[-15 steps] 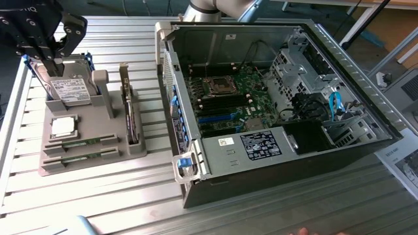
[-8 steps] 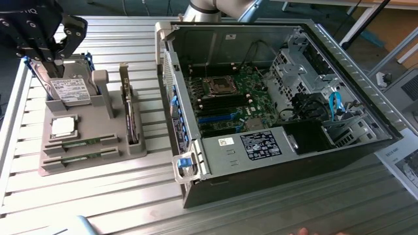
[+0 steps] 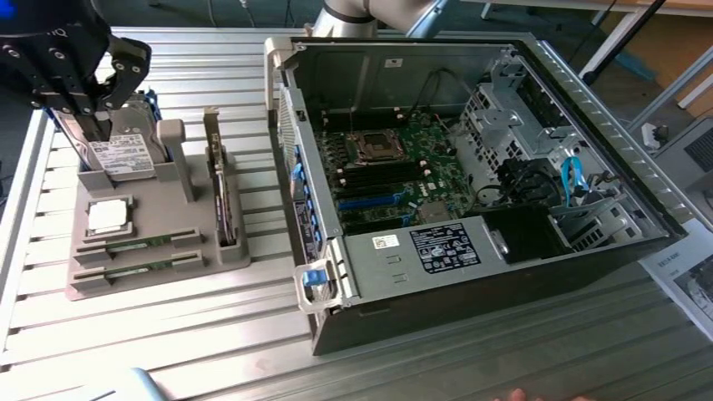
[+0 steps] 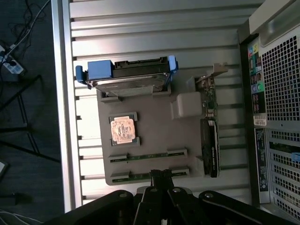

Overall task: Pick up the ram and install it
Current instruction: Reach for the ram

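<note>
Upper left of the exterior view: claw (image 3: 95, 129), tips pressed together, pinching nothing. It hangs over the ram end of the gray holder (image 3: 134, 286), which sits on the slatted worktop (image 3: 167, 334) in the left half of the frame.

Count on the holder:
- ram: 2 sticks, both on edge in parallel slots at the holder's lower end. They are the inner ram stick (image 3: 145, 244) and the outer ram stick (image 3: 145, 267).
- hard drive (image 3: 117, 154): 1, standing upright, blue rails on it
- processor chip (image 3: 108, 215): 1, flat in its pocket between drive and ram
- expansion card (image 3: 223, 200): 1, upright along the holder's right edge

Computer case (image 3: 446, 326): 1, side panel off, motherboard exposed, filling centre and right of the frame.

Ram vs claw: both sticks sit lower left in the exterior view, at the same end of the holder as the claw, below it. No contact. From the wrist camera the closed tips line up over the middle of the outer ram stick (image 4: 138, 176), and the inner ram stick (image 4: 147, 156) lies just beyond it.
</note>
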Tool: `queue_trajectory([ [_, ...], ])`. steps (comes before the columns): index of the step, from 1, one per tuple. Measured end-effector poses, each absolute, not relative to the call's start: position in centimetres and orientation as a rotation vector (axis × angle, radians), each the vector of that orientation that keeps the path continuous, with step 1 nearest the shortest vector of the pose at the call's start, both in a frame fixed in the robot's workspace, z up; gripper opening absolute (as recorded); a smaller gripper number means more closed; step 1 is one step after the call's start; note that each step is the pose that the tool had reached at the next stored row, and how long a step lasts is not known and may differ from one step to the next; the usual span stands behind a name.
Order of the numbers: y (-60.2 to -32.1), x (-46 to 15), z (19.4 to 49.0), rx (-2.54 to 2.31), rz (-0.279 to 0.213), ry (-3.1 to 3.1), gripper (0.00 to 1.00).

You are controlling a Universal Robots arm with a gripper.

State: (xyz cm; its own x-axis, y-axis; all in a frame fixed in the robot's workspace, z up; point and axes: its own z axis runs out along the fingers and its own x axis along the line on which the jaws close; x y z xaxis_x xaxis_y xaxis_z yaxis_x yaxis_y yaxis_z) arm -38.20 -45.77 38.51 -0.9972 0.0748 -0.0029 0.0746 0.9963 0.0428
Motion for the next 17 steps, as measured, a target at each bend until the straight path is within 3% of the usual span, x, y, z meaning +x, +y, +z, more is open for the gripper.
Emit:
queue_trajectory([
  [17, -46.27, -38.20, 37.52, 0.117, 0.067, 3.134, 0.10],
])
